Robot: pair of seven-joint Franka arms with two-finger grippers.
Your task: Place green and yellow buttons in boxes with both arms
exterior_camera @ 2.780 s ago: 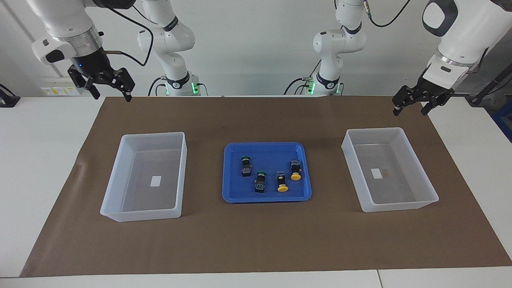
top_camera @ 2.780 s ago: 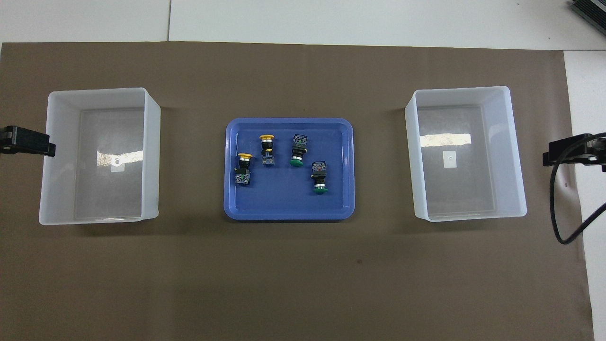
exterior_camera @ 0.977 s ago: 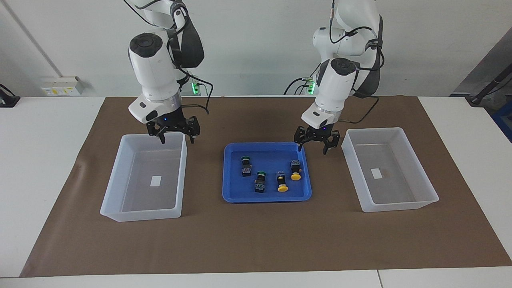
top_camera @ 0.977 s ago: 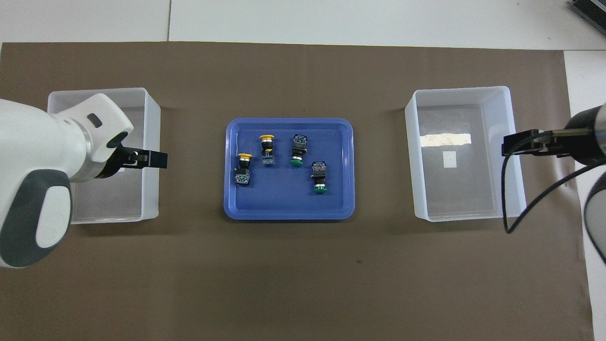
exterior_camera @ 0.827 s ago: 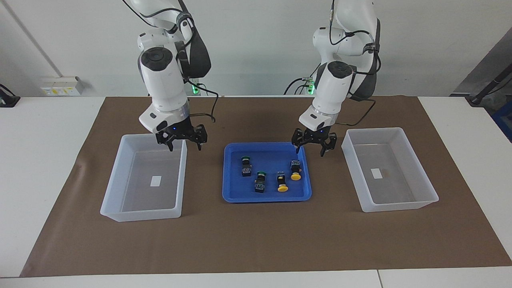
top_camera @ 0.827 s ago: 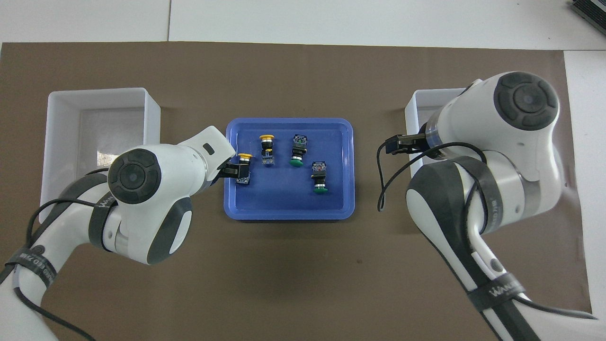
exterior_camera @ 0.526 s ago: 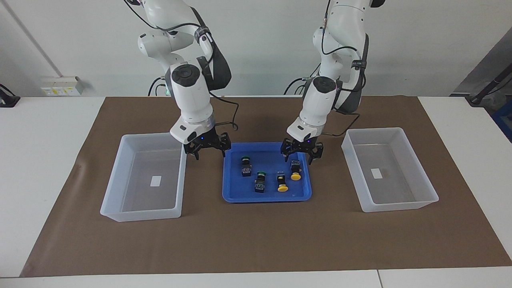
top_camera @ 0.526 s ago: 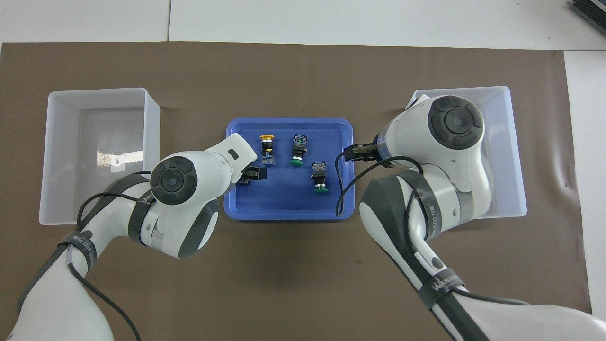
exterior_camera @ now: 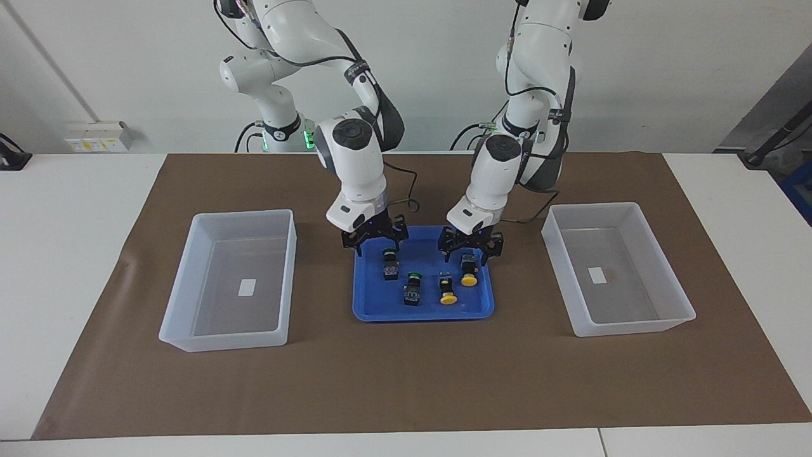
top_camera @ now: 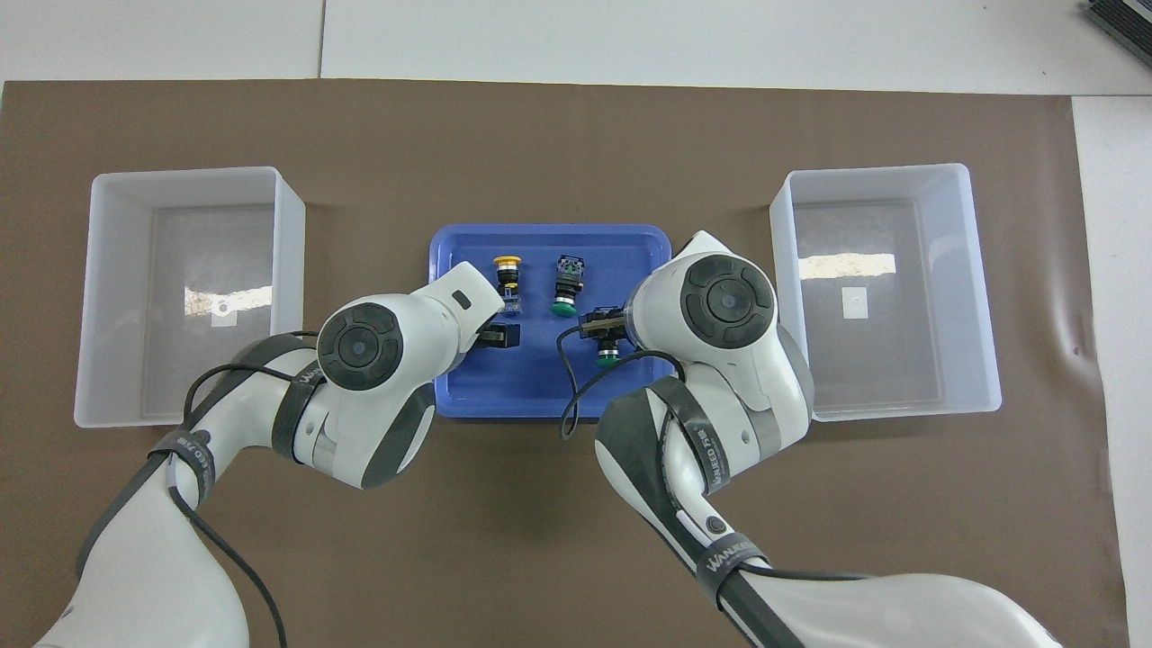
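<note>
Four buttons lie in the blue tray (exterior_camera: 422, 314). My left gripper (exterior_camera: 471, 252) is open and low over the tray, its fingers either side of the body of one yellow button (exterior_camera: 469, 279). That button is hidden under the arm in the overhead view. The other yellow button (exterior_camera: 448, 298) (top_camera: 507, 262) lies beside it. My right gripper (exterior_camera: 377, 245) is open just above one green button (exterior_camera: 389, 255) (top_camera: 608, 360). The second green button (exterior_camera: 415, 277) (top_camera: 563, 309) lies farther from the robots. Both boxes (exterior_camera: 244, 216) (exterior_camera: 596, 207) hold only a white label.
The tray (top_camera: 549, 236) sits mid-table on a brown mat (exterior_camera: 406, 381), with one box (top_camera: 189, 173) toward the left arm's end and one (top_camera: 873, 169) toward the right arm's end. The grippers (top_camera: 499, 336) (top_camera: 601, 322) hang close together over the tray.
Both arms have swung in from the table's ends and come down over the tray, each gripper now over a button. The buttons and boxes have not moved.
</note>
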